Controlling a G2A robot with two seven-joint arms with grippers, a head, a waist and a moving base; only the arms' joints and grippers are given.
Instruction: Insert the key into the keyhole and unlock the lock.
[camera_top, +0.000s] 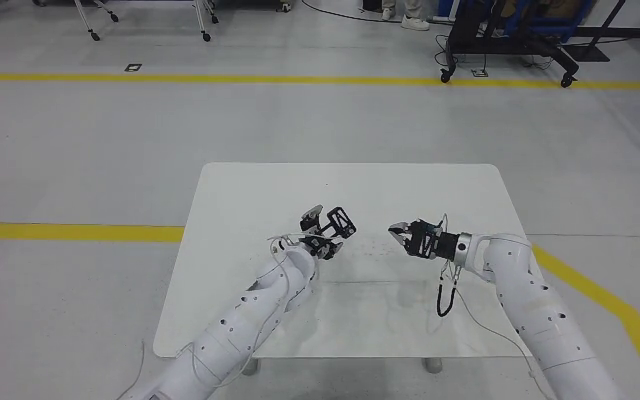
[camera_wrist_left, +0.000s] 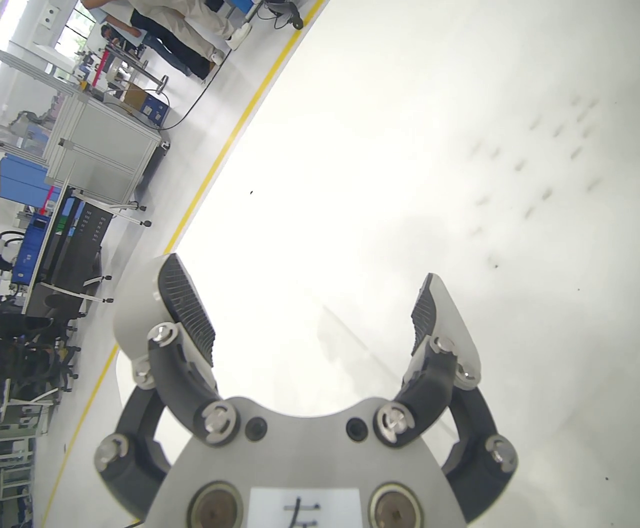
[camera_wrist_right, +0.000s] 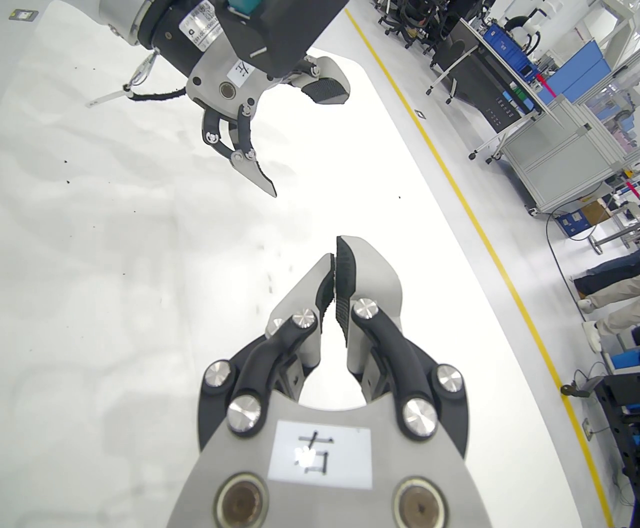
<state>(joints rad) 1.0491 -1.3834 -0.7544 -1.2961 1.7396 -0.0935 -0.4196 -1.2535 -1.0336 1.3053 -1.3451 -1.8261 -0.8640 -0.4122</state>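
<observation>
My left gripper (camera_top: 330, 226) hangs open above the middle of the white table (camera_top: 260, 200), its ribbed pads (camera_wrist_left: 187, 307) spread wide with nothing between them. The right gripper (camera_top: 397, 233) hovers a short way to its right, pointing at it, with its fingers pressed together (camera_wrist_right: 336, 267) and nothing visible between the pads. In the right wrist view the left gripper (camera_wrist_right: 300, 135) sits just beyond the right fingertips, open. I see no key and no lock on the table.
The table surface (camera_wrist_right: 125, 300) is bare apart from small dark specks. A loose black cable (camera_top: 445, 295) hangs from the right forearm. Yellow floor lines (camera_top: 90, 232) run past the table. Racks and carts (camera_top: 510, 40) stand far behind.
</observation>
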